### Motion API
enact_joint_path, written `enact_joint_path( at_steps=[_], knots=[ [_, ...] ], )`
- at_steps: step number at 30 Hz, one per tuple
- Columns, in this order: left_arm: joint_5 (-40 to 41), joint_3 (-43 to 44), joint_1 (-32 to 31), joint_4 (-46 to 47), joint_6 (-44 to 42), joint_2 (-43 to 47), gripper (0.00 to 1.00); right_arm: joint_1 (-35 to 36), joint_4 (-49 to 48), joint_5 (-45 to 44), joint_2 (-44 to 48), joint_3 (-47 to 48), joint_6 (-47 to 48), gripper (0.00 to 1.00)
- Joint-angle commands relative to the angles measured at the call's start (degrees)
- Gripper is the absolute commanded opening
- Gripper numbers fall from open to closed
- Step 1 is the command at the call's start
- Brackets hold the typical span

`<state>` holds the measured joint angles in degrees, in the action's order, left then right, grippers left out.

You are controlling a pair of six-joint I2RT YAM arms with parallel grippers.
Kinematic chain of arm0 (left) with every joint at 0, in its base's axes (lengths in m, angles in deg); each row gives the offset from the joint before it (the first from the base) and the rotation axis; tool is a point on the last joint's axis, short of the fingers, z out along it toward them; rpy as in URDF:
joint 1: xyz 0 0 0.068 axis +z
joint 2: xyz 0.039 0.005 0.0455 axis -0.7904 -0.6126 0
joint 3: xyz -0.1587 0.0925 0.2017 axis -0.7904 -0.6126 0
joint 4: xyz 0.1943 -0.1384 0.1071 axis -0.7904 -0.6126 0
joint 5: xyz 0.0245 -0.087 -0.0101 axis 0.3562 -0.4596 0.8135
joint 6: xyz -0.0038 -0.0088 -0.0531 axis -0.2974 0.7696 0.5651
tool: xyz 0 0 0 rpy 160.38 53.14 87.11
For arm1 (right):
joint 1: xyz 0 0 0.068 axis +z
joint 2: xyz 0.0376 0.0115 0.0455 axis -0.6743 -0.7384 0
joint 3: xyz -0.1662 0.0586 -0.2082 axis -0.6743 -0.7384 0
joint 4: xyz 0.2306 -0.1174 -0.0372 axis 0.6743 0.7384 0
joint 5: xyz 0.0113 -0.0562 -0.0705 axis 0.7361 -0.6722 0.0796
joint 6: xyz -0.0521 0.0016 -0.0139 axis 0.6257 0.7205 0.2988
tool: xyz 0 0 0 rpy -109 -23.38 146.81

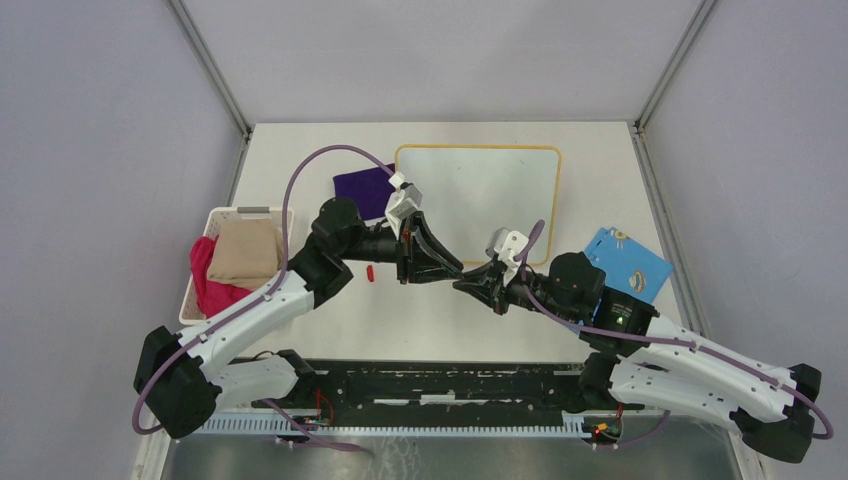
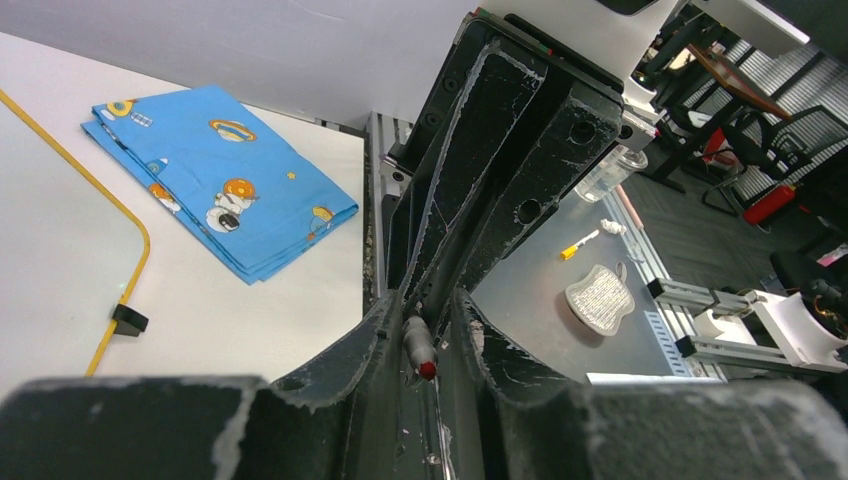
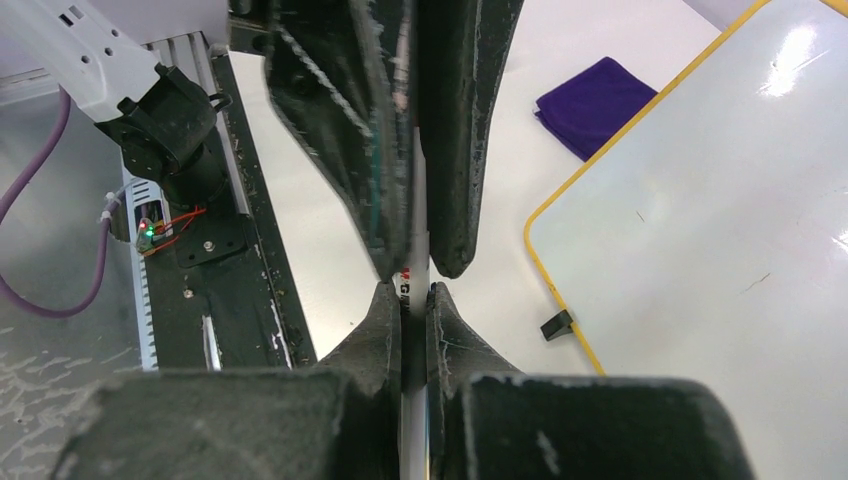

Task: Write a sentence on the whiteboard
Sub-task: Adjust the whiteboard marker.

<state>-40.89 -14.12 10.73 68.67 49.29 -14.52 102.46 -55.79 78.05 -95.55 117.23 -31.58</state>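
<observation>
The whiteboard (image 1: 478, 190) lies flat at the table's far middle, its white surface (image 3: 700, 220) bare; no sentence shows on it. In front of it my two grippers meet tip to tip above the table. My right gripper (image 3: 410, 300) is shut on the white barrel of a marker (image 3: 414, 250). My left gripper (image 2: 428, 322) faces it, fingers closing on either side of the same marker (image 2: 420, 345), whose uncapped red tip points back into the left jaws. In the top view the left gripper (image 1: 455, 272) and right gripper (image 1: 463, 285) hide the marker.
A small red cap (image 1: 370, 272) lies on the table left of the grippers. A purple cloth (image 1: 362, 185) sits by the board's left edge and a blue patterned sheet (image 1: 627, 262) at its right. A white basket (image 1: 250, 211) of folded cloths stands far left.
</observation>
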Motion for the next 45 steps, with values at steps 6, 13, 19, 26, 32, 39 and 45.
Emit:
enact_joint_path(
  at_steps=[6, 13, 19, 26, 32, 39, 45],
  knots=[
    [-2.4, 0.4, -1.0, 3.3, 3.5, 0.5, 0.02, 0.0, -3.7, -0.3, 1.5, 0.0, -0.6, 0.00],
    [4.1, 3.1, -1.0, 6.5, 9.3, 1.5, 0.02, 0.0, -10.1, -2.5, 5.2, -1.1, -4.5, 0.49],
    [22.3, 6.1, -1.0, 5.7, 12.0, 7.8, 0.02, -0.1, -16.8, -9.2, 10.7, -1.6, -7.8, 0.60],
    [41.6, 8.5, -1.0, 6.4, 15.8, 14.1, 0.02, -0.1, -24.9, -5.6, 7.0, 2.4, -11.1, 0.61],
    [46.7, 12.4, -1.0, 6.9, 17.6, 16.2, 0.02, -0.1, -30.9, -1.8, -0.5, 7.2, -11.9, 0.63],
    [53.9, 16.8, -1.0, 5.3, 14.7, 18.9, 0.02, -0.1, -31.6, 3.7, -8.9, 16.8, -10.6, 0.61],
    [52.2, 14.2, -1.0, 11.0, 20.3, 18.6, 0.02, -3.6, -45.0, 13.3, -13.4, 17.4, -22.9, 0.62]
  ],
)
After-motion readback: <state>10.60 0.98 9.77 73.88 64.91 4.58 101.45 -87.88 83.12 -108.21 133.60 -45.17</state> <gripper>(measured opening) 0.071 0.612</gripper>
